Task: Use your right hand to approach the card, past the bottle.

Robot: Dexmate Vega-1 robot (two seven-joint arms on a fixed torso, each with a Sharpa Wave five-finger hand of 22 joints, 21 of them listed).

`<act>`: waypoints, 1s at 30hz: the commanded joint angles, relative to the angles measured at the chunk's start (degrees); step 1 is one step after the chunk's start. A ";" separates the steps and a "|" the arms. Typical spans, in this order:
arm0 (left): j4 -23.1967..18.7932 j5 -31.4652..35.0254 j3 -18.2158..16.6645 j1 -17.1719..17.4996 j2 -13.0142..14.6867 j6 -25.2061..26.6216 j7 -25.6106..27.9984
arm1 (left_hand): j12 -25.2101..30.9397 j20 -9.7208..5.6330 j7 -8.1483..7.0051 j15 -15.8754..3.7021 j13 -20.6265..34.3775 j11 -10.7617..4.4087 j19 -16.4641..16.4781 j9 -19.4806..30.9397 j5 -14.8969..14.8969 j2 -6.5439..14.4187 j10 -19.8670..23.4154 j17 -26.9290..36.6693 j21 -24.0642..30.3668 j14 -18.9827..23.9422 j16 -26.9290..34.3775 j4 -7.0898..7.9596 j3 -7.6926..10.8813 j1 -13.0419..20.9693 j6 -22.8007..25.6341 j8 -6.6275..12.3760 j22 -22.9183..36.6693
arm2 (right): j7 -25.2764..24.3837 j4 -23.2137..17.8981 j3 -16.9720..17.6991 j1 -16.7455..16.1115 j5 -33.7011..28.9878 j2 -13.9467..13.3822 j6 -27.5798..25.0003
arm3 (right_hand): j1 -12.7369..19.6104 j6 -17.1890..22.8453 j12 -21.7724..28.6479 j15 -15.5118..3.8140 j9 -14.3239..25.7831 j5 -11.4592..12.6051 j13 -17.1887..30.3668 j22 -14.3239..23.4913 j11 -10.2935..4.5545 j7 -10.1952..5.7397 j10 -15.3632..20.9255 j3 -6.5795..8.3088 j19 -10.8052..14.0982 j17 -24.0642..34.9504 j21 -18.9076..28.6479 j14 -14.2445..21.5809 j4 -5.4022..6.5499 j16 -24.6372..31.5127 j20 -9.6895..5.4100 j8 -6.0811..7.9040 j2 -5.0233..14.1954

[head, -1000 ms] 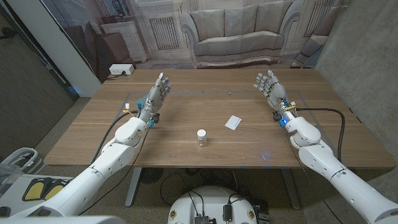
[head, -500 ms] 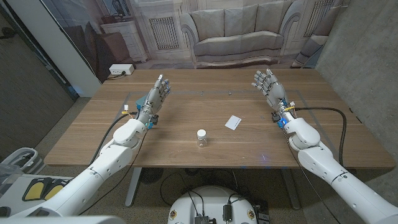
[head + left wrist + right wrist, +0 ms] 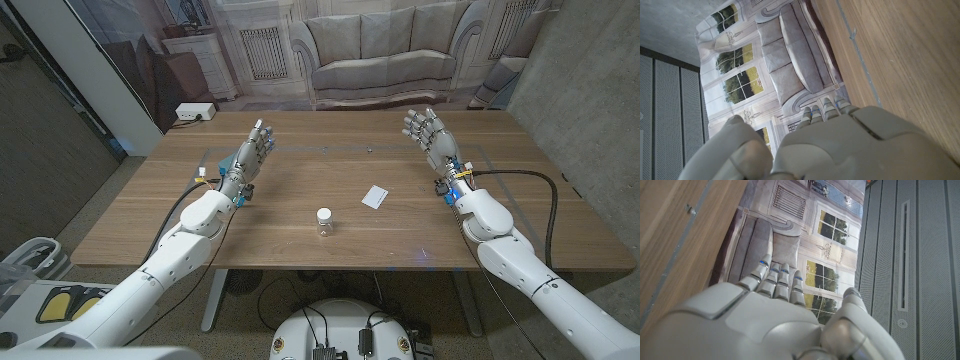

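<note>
A wooden table [image 3: 300,250] with a pale, fine grain spans the head view, its far edge running up against a printed backdrop [image 3: 380,45] of a grey sofa, radiator panels and rectangular windows. The same backdrop shows in both wrist views, sofa and sunlit panes turned on their side beside the wood. Rough grey concrete wall [image 3: 590,90] closes the room on the robot's right; a dark slatted panel [image 3: 50,150] stands on its left, with a white box [image 3: 194,112] on the table's far left corner.

The card [image 3: 375,196], small and white, lies flat right of the table's centre. The bottle [image 3: 324,221], clear with a white cap, stands upright nearer the robot and left of the card, the two close but apart.

The right hand [image 3: 428,135] is raised over the far right of the table, fingers apart and holding nothing, beyond and to the right of the card and well apart from it. The left hand [image 3: 253,152] is up over the far left side, fingers extended and empty. A black cable [image 3: 535,190] loops across the wood by the right forearm.
</note>
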 commanded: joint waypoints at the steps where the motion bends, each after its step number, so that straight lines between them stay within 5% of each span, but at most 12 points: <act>1: -0.28 0.17 0.11 -0.19 -0.07 0.43 0.27 | 0.40 0.29 0.21 0.02 0.24 0.19 -0.35 0.25 0.22 0.30 0.16 0.24 0.10 0.28 0.14 -0.22 -0.15 0.31 0.34 0.51 0.29 | -0.10 -1.48 0.16 -0.11 -2.63 -1.89 0.23 | 0.60 0.55 -0.35 -0.21 0.30 0.08 0.23 0.21 -0.05 0.17 -0.59 0.13 -0.73 0.10 -0.63 -1.06 -0.45 -0.51 -0.27 0.21 0.16; 30: -1.87 0.65 0.07 0.40 0.44 1.01 1.10 | 0.51 -0.03 0.51 0.16 0.24 0.44 0.06 0.26 0.28 0.83 0.91 0.23 0.25 0.73 0.19 -0.42 -0.22 0.76 1.19 0.55 0.30 | -4.20 -2.25 0.20 -1.15 -12.53 -2.30 4.44 | 1.01 0.55 -0.99 -0.52 0.35 0.18 0.13 0.17 -0.63 -0.12 -1.44 0.11 -1.23 -0.08 -2.02 -2.42 -0.95 -1.25 -0.51 -0.26 0.01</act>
